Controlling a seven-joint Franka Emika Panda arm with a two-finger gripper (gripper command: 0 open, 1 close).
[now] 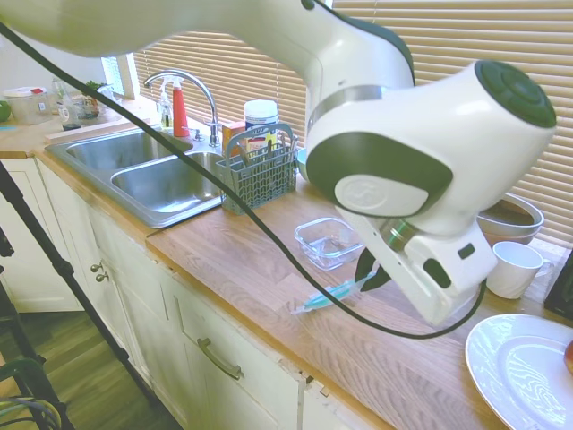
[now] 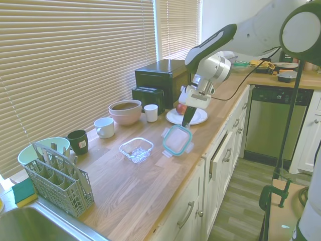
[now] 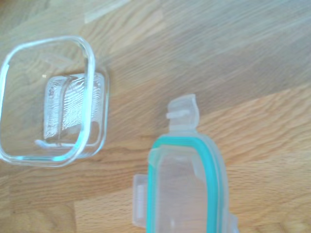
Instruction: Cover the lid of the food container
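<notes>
Kitchen with slatted window blinds and a long wood-grain tabletop (image 2: 145, 186) over white cabinets. On it, near the middle of its depth, a small rounded-square clear glass food container (image 2: 136, 149) standing open and empty. Just beside that, apart from it and closer to the arm, a flat clear plastic lid (image 2: 177, 139) with a teal seal rim and clear snap flaps — tilted, one edge raised, pinched at its upper edge by the dark gripper (image 2: 187, 118) of the white arm, fingers closed narrow on it. Lower edge of the lid close to the wood; touching or not, cannot tell. From the wrist view: glass container (image 3: 51, 102) and lid (image 3: 187, 187) side by side with a strip of bare wood between them. Behind, toward the blinds — a pink bowl (image 2: 125, 111), a small white cup (image 2: 151, 112), a white mug (image 2: 104, 127), a dark green mug (image 2: 78, 141) and a mint-green bowl (image 2: 40, 148). Grey plastic cutlery basket (image 2: 57, 178) by the steel sink (image 1: 148, 175). White plate (image 2: 186, 117) beyond the gripper, black appliance (image 2: 160, 80) at the back.
</notes>
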